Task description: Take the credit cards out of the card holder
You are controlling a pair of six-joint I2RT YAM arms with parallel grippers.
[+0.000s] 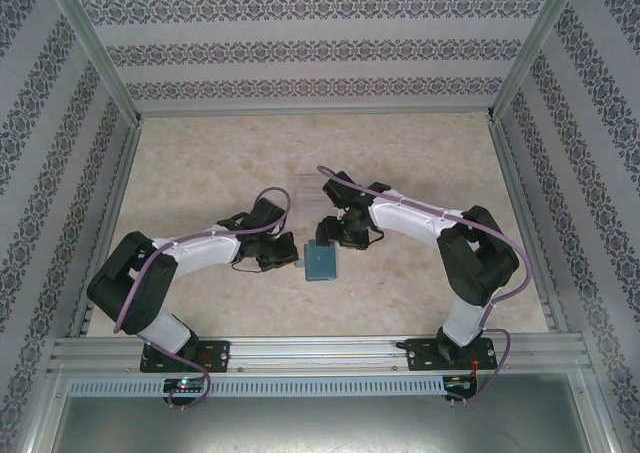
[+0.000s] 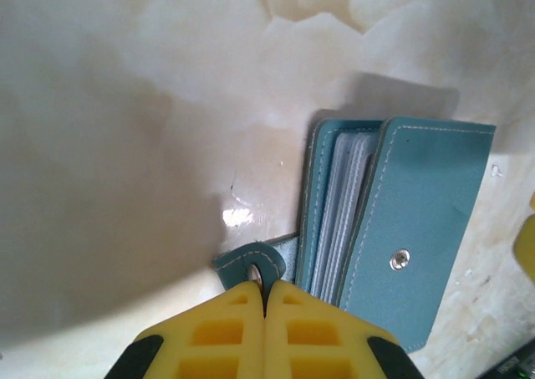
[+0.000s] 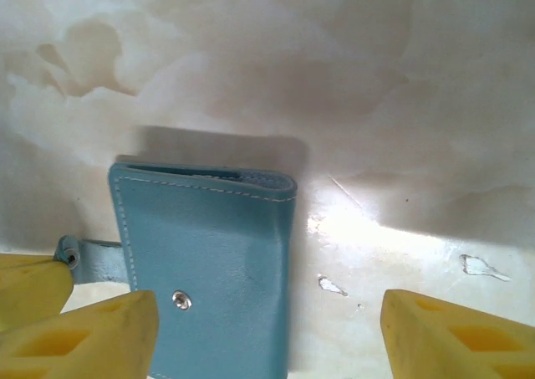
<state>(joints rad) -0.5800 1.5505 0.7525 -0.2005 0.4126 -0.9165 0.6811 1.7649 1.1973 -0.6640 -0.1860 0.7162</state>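
Dead centre of the tabletop (image 1: pixel 200 153) is where the card holder (image 1: pixel 320 261) sits, lying flat and barely cracked open. The left end effector (image 1: pixel 283 254) is at its 9 o'clock, clamped shut on the card holder by the little snap strap (image 2: pixel 242 260) that pokes out of the side. In the left wrist view the yellow fingers (image 2: pixel 226 333) are pressed together right on it. The right end effector (image 1: pixel 337 231) hangs at roughly 12 o'clock with its jaws spread wide and nothing between them.

My read is we're at the "get it open" step: left pins the thing down and right lines up on the top cover (image 3: pixel 209 262). For the next move, right has to catch the free edge of that cover and fold it over without dragging the whole holder, so left's pinch has to hold.

As for contents, the gap between the two teal covers shows a stack of pale pocket edges (image 2: pixel 349 203). I honestly can't tell whether any of those are the credit cards themselves, but they look tucked inside to me.
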